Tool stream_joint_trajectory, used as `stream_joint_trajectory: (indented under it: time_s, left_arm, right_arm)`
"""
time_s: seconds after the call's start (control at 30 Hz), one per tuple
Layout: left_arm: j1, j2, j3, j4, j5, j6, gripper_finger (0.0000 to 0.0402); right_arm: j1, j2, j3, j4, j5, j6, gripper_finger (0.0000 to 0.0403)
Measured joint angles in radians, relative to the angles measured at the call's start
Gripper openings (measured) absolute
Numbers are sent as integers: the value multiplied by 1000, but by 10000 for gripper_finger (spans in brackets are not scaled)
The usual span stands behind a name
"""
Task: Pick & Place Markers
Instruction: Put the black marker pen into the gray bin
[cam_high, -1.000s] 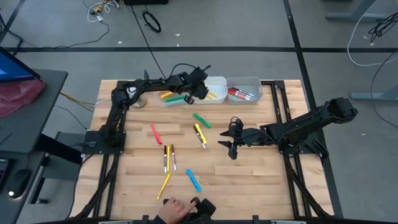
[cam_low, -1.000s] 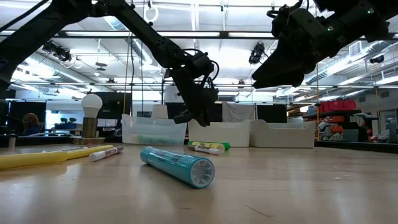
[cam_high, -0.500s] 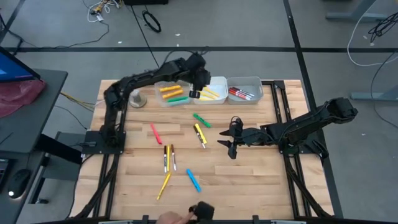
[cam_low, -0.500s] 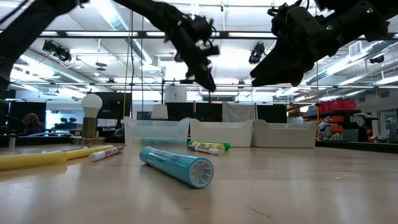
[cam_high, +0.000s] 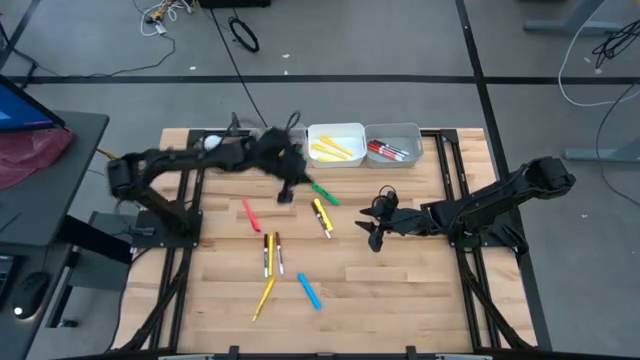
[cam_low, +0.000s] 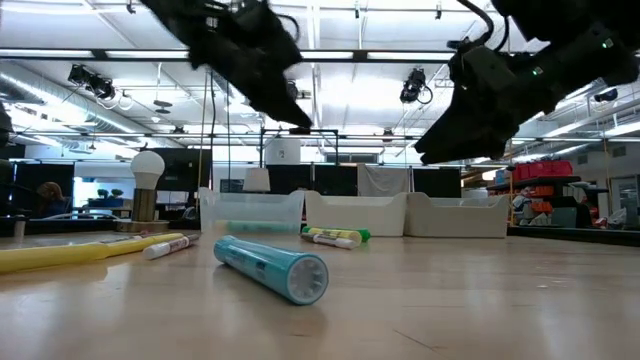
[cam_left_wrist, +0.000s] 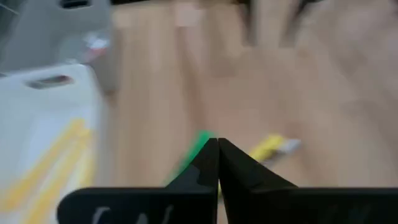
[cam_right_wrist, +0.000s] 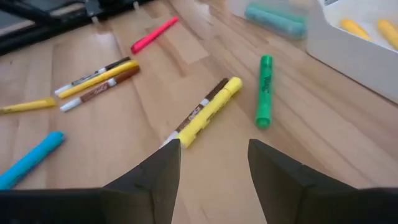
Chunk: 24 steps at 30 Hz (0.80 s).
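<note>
Left pincer (cam_high: 287, 189), shut and empty, is hovering near the green marker (cam_high: 324, 193); next, moving toward the thin markers. Right pincer (cam_high: 374, 231) is waiting open.

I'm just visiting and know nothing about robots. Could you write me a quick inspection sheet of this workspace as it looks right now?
Surface: wooden table, marker pens scattered across its middle.
Job's things: loose on the wood are a green marker, yellow marker, pink-red marker, blue marker and a few thin ones; yellow markers lie in the middle bin, red ones in the right bin.
Clutter: a white bulb at the back left of the table.
Grippers: left hand shut and empty, above the table beside the green marker; right hand open, empty, hovering right of the yellow marker.
Cables: black cable and others on the floor.
Surroundings: grey floor; a desk with a screen to the left.
</note>
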Motion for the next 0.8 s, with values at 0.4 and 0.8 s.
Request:
stream_joint_trajectory:
  time_s: [0.4, 0.8]
  left_arm:
    - [-411, -351, -407, 189, -511, -422, 4]
    - [-801, -390, -423, 57, -1018, -785, 4]
  right_arm:
    - [0, 0, -75, 263, -4, -94, 190]
    - [32, -54, -28, 276, -61, -261, 190]
